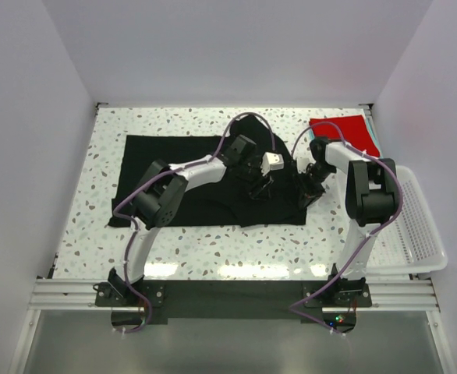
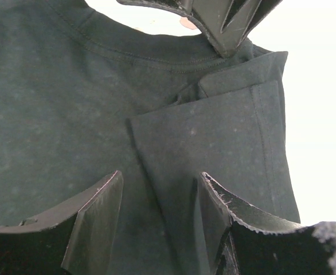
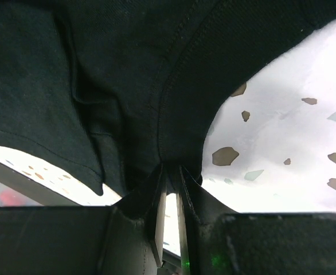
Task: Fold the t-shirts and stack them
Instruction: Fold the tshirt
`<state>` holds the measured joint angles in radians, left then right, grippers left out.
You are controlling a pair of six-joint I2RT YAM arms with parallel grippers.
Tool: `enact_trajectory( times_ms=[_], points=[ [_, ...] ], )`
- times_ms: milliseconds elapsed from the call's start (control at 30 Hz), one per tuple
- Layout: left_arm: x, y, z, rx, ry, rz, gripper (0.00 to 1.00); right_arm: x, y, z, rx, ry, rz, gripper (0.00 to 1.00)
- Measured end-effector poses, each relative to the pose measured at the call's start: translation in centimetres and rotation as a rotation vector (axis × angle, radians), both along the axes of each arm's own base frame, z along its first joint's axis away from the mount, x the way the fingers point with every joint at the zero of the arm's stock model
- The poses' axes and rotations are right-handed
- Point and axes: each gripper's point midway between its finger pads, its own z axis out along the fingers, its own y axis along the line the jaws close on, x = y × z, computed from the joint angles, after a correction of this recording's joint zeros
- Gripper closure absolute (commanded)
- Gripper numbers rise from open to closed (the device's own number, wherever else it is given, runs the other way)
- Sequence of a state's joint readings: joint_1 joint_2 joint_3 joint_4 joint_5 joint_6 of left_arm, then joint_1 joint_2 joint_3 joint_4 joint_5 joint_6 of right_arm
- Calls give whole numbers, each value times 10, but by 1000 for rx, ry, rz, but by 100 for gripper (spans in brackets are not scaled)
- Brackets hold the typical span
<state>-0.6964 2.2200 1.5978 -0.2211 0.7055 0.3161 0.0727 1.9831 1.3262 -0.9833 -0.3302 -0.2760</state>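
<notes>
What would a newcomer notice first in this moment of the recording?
A black t-shirt sprawls across the middle of the speckled table, both arms bent over it. The right claw pinches its cloth near its right edge, while the left claw hangs open above a folded-in sleeve. A folded red t-shirt lies at the far right corner.

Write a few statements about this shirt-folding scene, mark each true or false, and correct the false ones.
1. The right gripper pinches the black t-shirt. True.
2. The left gripper is clamped on cloth. False: its jaws stand open over the shirt, holding nothing.
3. The red t-shirt lies inside the white basket. False: it lies on the table at the far right corner, outside the basket.
4. The basket sits at the table's right edge. True.
5. The black t-shirt hangs fully off the table. False: most of it lies spread on the tabletop.
</notes>
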Motion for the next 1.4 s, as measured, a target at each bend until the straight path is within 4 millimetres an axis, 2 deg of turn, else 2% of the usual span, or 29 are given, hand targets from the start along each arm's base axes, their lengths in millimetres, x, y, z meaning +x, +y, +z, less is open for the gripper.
enact_trajectory(
  times_ms=[167, 267, 300, 400, 567, 800, 1133, 1400],
  points=[
    [-8, -8, -8, 6, 23, -10, 48, 0, 0, 0, 0, 0, 0, 83],
    [-9, -14, -13, 9, 35, -13, 60, 0, 0, 0, 0, 0, 0, 83],
    [-10, -15, -14, 11, 40, -12, 69, 0, 0, 0, 0, 1, 1, 83],
    [-10, -16, -14, 9, 45, -9, 83, -1, 0, 0, 0, 2, 1, 83],
    [-7, -20, -10, -12, 30, -8, 100, -1, 0, -1, 0, 4, 1, 83],
    [-6, -20, 1, -50, -13, -4, 100, -1, 0, -1, 0, 4, 4, 83],
    [0, -15, 31, -111, -121, 26, 100, -1, 0, -1, 0, 6, 5, 83],
    [12, -8, 26, -109, -149, 63, 100, -2, 0, -2, 0, 9, 5, 82]
  ],
)
